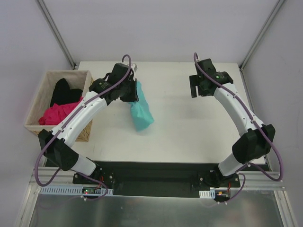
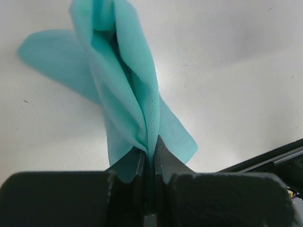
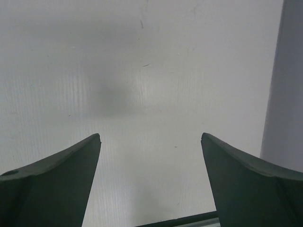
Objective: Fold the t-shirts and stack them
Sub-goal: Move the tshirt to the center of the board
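The left gripper (image 2: pixel 149 150), pinched tight on a bunched edge of the teal t-shirt (image 1: pixel 141 112), holds the cloth dangling in long folds over the white counter (image 1: pixel 189 132), near the wicker basket (image 1: pixel 33 101). Inside the basket lie the pink t-shirt (image 1: pixel 59 114) and the black t-shirt (image 1: pixel 64 91). Well apart across the counter, the right gripper (image 3: pixel 150 137) hovers with jaws spread wide, holding nothing.

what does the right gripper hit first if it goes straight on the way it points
Probably the bare table; the open right gripper points down at it, with nothing else in line.
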Robot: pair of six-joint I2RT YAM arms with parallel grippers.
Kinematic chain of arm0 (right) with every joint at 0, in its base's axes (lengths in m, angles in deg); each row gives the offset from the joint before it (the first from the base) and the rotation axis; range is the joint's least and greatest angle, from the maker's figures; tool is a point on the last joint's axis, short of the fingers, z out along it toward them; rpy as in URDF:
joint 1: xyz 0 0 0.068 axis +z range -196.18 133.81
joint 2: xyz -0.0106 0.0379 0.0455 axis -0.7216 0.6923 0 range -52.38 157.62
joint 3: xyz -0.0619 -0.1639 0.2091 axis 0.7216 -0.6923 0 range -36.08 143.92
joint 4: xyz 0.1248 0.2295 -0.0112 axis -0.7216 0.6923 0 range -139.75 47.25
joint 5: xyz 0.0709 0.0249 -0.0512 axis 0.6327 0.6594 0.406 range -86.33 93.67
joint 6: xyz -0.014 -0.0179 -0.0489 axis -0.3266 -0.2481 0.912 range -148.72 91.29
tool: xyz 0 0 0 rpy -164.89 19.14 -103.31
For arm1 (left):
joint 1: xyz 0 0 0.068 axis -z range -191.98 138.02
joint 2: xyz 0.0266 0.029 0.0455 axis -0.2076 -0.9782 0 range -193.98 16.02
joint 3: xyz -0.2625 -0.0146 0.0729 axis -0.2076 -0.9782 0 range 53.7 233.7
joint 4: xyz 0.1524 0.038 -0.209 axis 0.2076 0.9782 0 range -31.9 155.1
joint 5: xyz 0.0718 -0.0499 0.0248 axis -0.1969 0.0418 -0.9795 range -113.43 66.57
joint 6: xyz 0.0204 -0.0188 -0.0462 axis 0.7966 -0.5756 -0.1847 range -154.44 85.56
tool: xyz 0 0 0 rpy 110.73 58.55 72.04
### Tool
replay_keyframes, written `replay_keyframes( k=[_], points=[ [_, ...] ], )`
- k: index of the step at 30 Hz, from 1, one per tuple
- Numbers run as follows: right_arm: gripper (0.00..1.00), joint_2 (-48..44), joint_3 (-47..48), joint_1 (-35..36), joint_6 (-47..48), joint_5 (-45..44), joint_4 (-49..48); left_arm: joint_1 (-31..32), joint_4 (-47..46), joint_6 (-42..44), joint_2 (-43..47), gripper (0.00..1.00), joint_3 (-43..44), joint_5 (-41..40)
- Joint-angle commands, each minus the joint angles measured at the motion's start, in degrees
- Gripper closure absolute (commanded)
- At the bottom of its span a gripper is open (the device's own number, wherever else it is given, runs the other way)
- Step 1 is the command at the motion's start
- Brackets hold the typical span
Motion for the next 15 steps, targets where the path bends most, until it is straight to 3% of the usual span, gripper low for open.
replay_keyframes(
  k=[1, 8, 9, 10, 12, 15],
  points=[
    [0.09, -4.64, 1.7, -3.16, -0.21, -4.62, 0.04, 1.6, 0.38, 1.44, -2.07, 1.0, 3.61, -0.99],
    [0.09, -4.82, 0.12, -3.96, -0.04, -3.3, -0.32, 4.24, 2.93, 2.5, -7.0, 0.98, 6.77, -2.13],
    [0.09, -4.82, 0.03, -4.04, -0.12, -3.21, -0.32, 4.42, 3.37, 2.68, -8.04, 0.8, 7.64, -2.04],
    [0.09, -4.74, -0.05, -4.04, -0.04, -2.95, -0.32, 4.5, 3.63, 2.68, -8.58, 0.71, 8.0, -2.13],
    [0.09, -4.56, -0.06, -4.13, -0.04, -2.69, -0.4, 4.59, 4.51, 2.42, -9.2, 0.57, 8.53, -2.13],
    [0.09, -4.47, -0.06, -4.13, -0.04, -2.42, -0.32, 4.59, 4.51, 2.42, -9.02, 0.52, 7.92, -4.06]
  ],
)
